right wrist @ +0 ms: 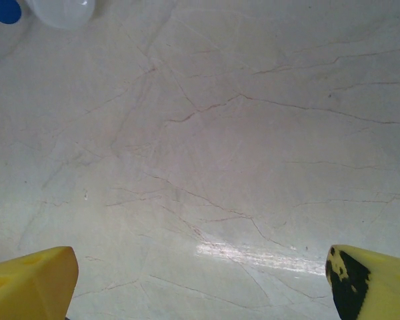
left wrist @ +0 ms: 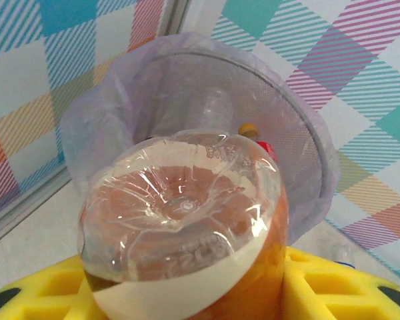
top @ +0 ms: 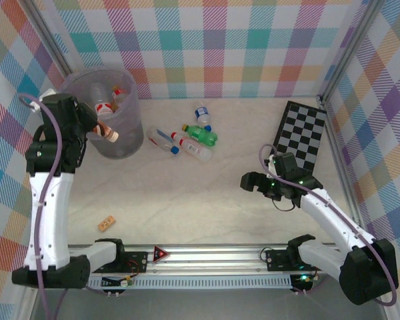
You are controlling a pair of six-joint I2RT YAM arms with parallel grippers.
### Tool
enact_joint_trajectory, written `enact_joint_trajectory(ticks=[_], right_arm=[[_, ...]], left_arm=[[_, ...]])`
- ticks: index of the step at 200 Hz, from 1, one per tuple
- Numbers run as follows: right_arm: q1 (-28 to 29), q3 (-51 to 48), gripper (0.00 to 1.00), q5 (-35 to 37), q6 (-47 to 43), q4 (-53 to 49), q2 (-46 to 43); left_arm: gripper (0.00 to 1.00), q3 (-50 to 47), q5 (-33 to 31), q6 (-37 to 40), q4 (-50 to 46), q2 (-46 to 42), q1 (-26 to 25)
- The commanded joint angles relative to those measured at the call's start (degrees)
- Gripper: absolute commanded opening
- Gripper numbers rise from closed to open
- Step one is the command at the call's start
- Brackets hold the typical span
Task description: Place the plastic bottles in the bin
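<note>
- While the left gripper (top: 97, 127) is clamped narrow on the amber bottle (left wrist: 187, 220), I see that bottle at the near rim of the bin (top: 125, 127), in the upper left of the top view.
- From the left wrist view, the bottle's moulded base faces the lens, so I judge its long axis runs away from the camera towards the mouth of the bin. Its cap is hidden behind the body.
- I expect this bottle to be light and thin-walled. It should give under a hard squeeze and feel slick on the glossy label, so mid-body is the sensible hold. The yellow fingers (left wrist: 333, 287) sit on either side of it there.
- Several bottles already lie inside the bin (top: 113, 99), so the drop has a soft, cluttered landing.
- My right gripper (top: 248, 181) stands wide with nothing between its fingers (right wrist: 30, 280). It hangs over bare desk (top: 207, 200), right of centre in the top view.
- Four loose bottles (top: 190, 139) lie on their sides in the upper middle of the top view, well apart from the right gripper. Their long axes run mostly from upper left to lower right, though the small one nearest the back wall sits more upright in the frame.
- A clear one with a blue cap (right wrist: 60, 10) edges into the upper left of the right wrist view. I would take each of these across the belly, since they may roll.
</note>
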Motion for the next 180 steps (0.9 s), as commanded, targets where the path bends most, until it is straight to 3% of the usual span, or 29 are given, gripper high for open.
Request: enact_joint_trajectory(ticks=[1, 84, 138, 180], right_arm=[[-0.3, 0.8, 0.95, 0.4, -0.8, -2.1, -1.8], [-0.3, -0.5, 0.96, 0.8, 0.0, -3.4, -4.9], [-0.3, -0.7, 0.96, 1.1, 0.1, -4.1, -5.9], [-0.3, -1.1, 0.96, 1.0, 0.3, -3.4, -5.6]], left_arm=[[0.0, 5.4, 5.3, 2.7, 1.7, 3.1, 3.1], [0.0, 23.1, 10.6, 7.2, 0.0, 21.3, 13.7], [0.0, 34.3, 11.8, 16.4, -7.3, 34.8, 14.1], [0.04, 36.1, 10.1, 25.4, -12.6, 39.1, 13.4]])
